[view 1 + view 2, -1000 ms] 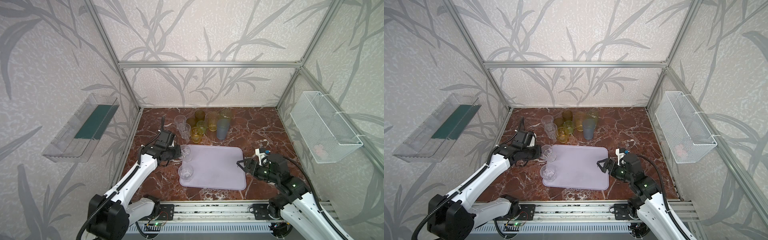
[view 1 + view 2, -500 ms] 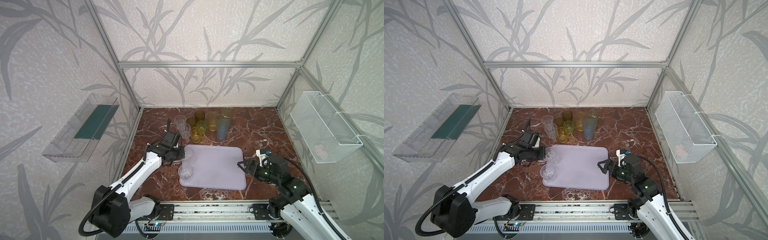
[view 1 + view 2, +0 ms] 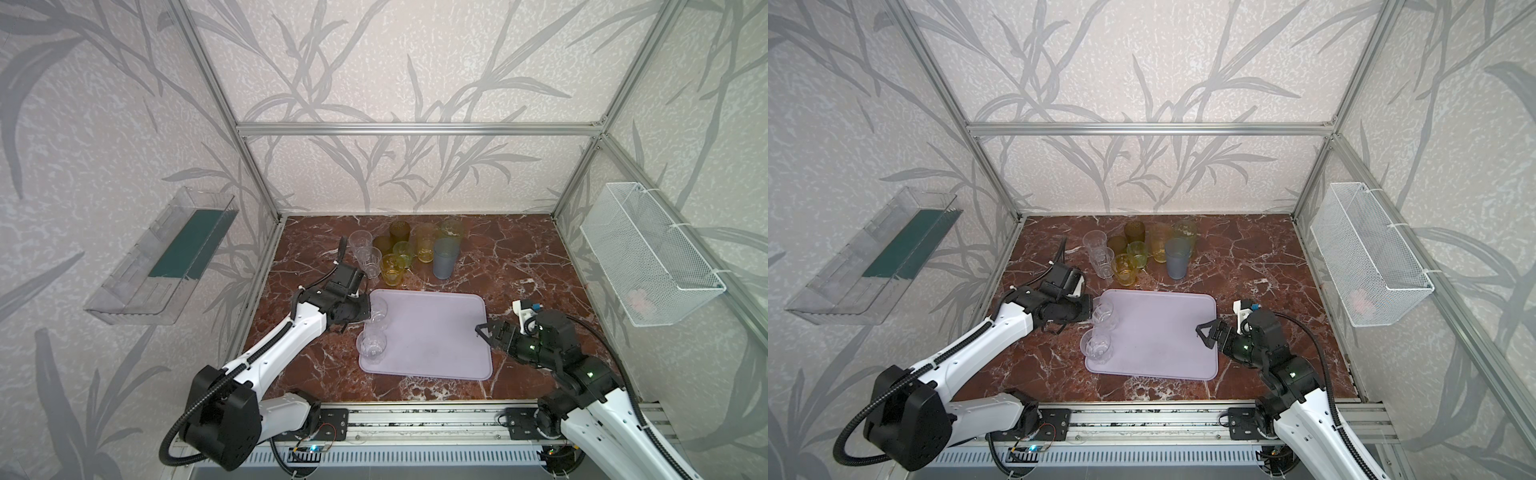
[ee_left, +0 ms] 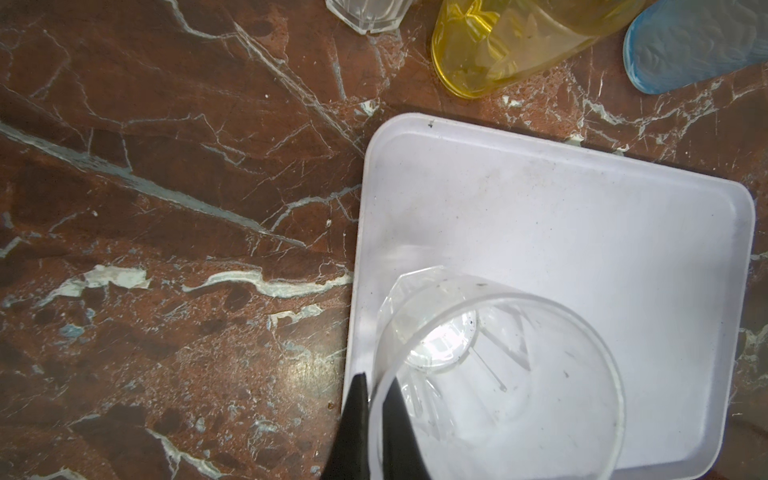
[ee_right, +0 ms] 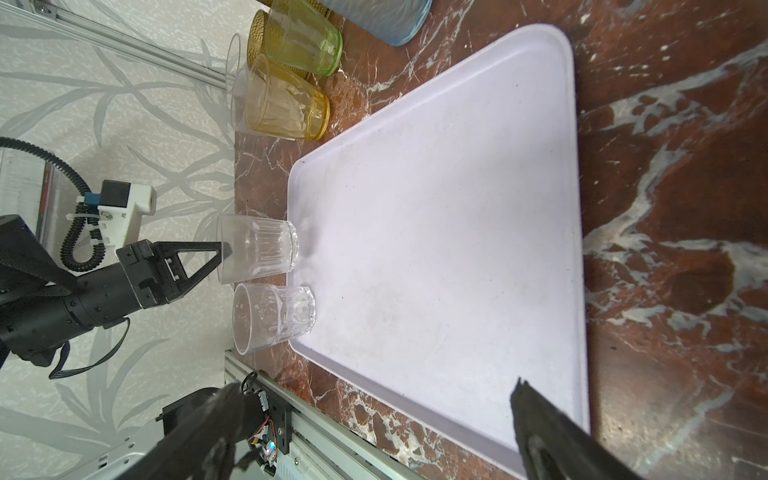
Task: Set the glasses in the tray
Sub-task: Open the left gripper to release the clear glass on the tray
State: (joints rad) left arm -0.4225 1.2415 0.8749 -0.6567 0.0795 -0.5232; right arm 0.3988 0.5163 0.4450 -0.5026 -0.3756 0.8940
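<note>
Red-brown marble tabletop carries the lavender tray mid-frame, its left edge bearing a clear glass pinched at the rim by the left gripper, while the right gripper gapes empty at the right edge.

Left arm stretches from 7 o'clock. The left gripper points toward 3 o'clock and is pinched tight on a clear glass rim. Right arm reaches from 5 o'clock. The right gripper points toward 10 o'clock, jaws spread wide, empty.
</note>
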